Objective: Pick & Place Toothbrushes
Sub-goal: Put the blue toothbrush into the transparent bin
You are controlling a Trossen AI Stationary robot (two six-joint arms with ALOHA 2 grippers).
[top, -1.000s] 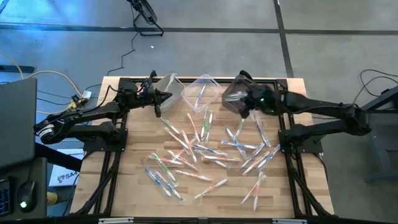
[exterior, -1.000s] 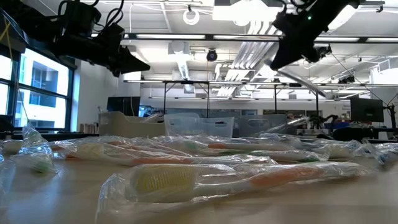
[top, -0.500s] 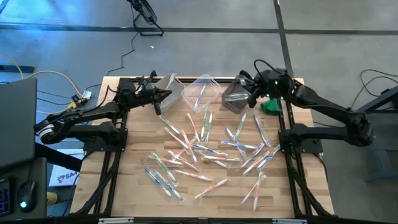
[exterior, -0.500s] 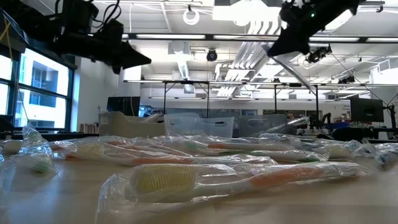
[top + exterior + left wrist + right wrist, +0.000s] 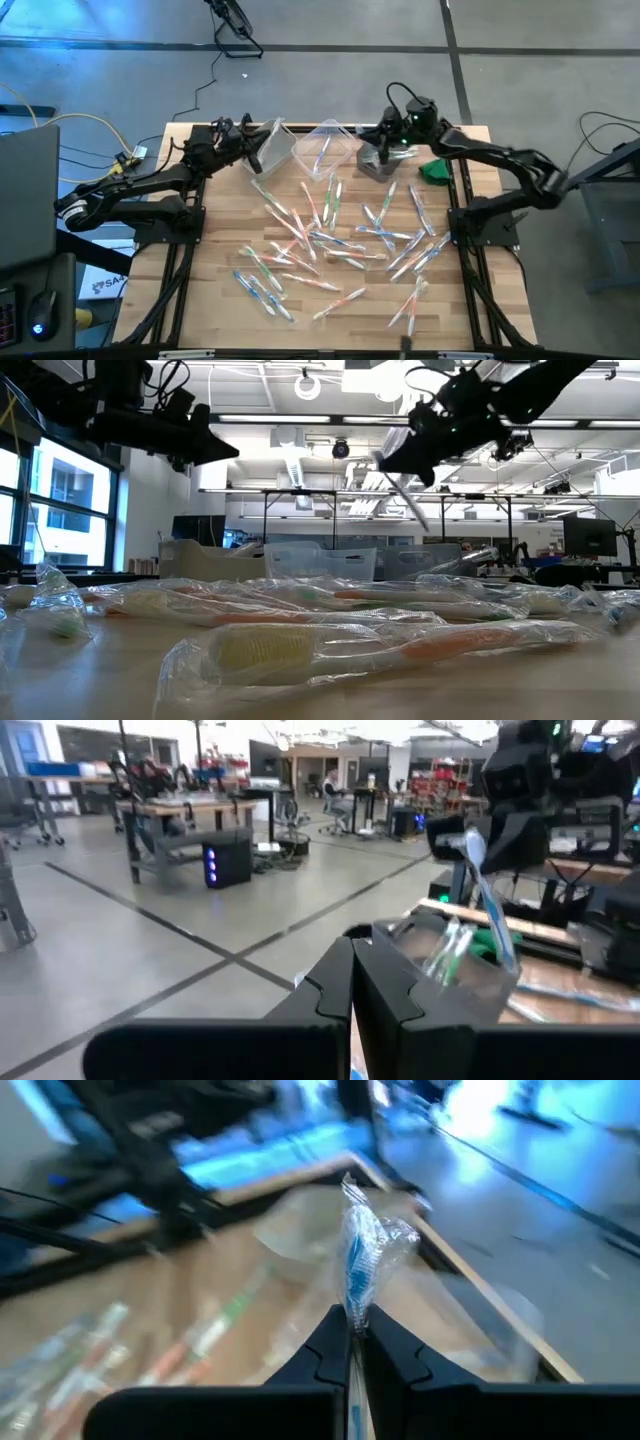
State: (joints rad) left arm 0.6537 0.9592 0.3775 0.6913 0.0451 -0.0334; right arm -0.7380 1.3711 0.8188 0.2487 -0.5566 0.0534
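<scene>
Right gripper (image 5: 350,1342): clamped on a blue wrapped toothbrush (image 5: 357,1270), held above the bins (image 5: 325,148). Left gripper (image 5: 351,982): closed, nothing held.

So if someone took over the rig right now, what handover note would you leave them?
Right tool: shut on a blue wrapped toothbrush, raised above the right bin at the table's far edge.
Left tool: shut, empty, hanging by the left bin.
Done: at least one brush already lies in the middle bin.
Left: drop the held one, then clear the scattered toothbrushes across the table. A small green object sits beside the right bin.
</scene>
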